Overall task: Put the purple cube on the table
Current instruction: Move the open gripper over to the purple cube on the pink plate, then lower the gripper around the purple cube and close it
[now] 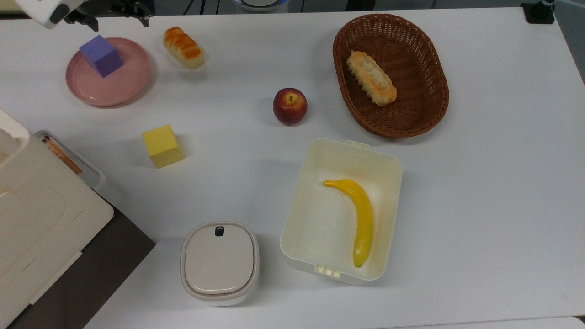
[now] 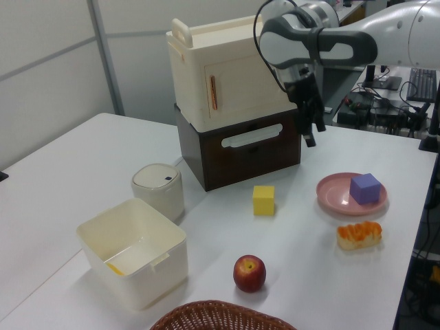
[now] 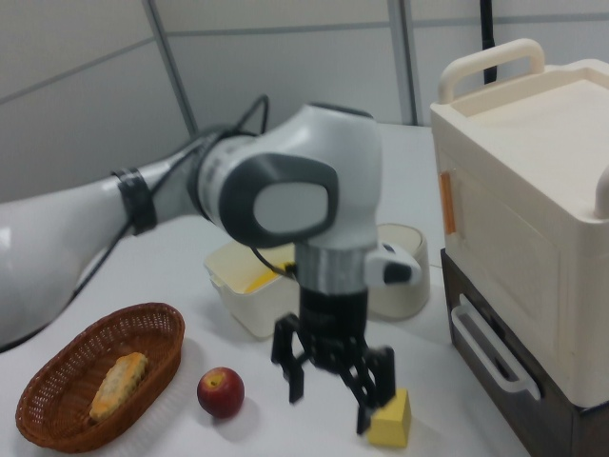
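Note:
The purple cube (image 1: 101,55) (image 2: 365,188) rests on the round pink plate (image 1: 123,87) (image 2: 333,194) at the top view's upper left, on the white table (image 1: 228,151). My gripper (image 1: 120,23) (image 2: 315,134) (image 3: 330,400) hangs open and empty in the air. In the top view it sits just beyond the plate's far rim, over the table edge. In the left view it is above and to the left of the plate, apart from the cube.
A bread roll (image 1: 183,47) lies beside the plate. A yellow cube (image 1: 162,145), an apple (image 1: 289,106), a wicker basket (image 1: 438,105) with bread, a white bin (image 1: 297,196) holding a banana and a lidded pot (image 1: 219,262) stand about. A cream cabinet (image 1: 41,228) fills the top view's lower left.

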### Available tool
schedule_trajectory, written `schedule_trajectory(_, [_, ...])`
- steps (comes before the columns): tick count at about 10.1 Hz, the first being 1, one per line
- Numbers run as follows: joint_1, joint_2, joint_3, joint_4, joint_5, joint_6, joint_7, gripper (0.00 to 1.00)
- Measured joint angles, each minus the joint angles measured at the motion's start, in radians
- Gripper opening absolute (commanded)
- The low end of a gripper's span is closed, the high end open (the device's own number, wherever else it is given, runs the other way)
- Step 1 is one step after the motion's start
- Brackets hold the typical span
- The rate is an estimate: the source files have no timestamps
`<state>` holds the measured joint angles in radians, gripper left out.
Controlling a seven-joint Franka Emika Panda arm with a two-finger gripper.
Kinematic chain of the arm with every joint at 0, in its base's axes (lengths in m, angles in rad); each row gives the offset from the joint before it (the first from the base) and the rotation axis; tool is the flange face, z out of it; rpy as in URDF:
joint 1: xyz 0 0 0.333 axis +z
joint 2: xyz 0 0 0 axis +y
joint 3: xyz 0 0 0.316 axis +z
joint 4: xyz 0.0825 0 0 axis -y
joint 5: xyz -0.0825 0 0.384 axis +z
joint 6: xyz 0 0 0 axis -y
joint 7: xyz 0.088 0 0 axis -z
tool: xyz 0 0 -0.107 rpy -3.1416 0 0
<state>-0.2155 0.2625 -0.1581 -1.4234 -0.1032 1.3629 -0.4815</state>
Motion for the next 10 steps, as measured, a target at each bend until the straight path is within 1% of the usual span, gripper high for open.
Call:
schedule_trajectory(1, [-0.030,0.016,0.000,-0.026,-0.028,0.000,-0.030,1.00])
schedule_trajectory(3, [-0.088,0.068,-0.001,-0.048,-0.065,0.000,-0.098,1.00])
schedule_trajectory(5, [-0.128,0.122,-0.001,-0.057,-0.140,0.000,-0.182,1.00])
schedule_trajectory(6, [-0.137,0.149,0.000,-0.059,-0.159,0.017,-0.193,1.00])
schedule_trajectory(8, [-0.144,0.206,0.000,-0.069,-0.227,0.048,-0.203,1.00])
schedule_trajectory(10, [-0.145,0.234,0.000,-0.091,-0.282,0.083,-0.241,1.00])
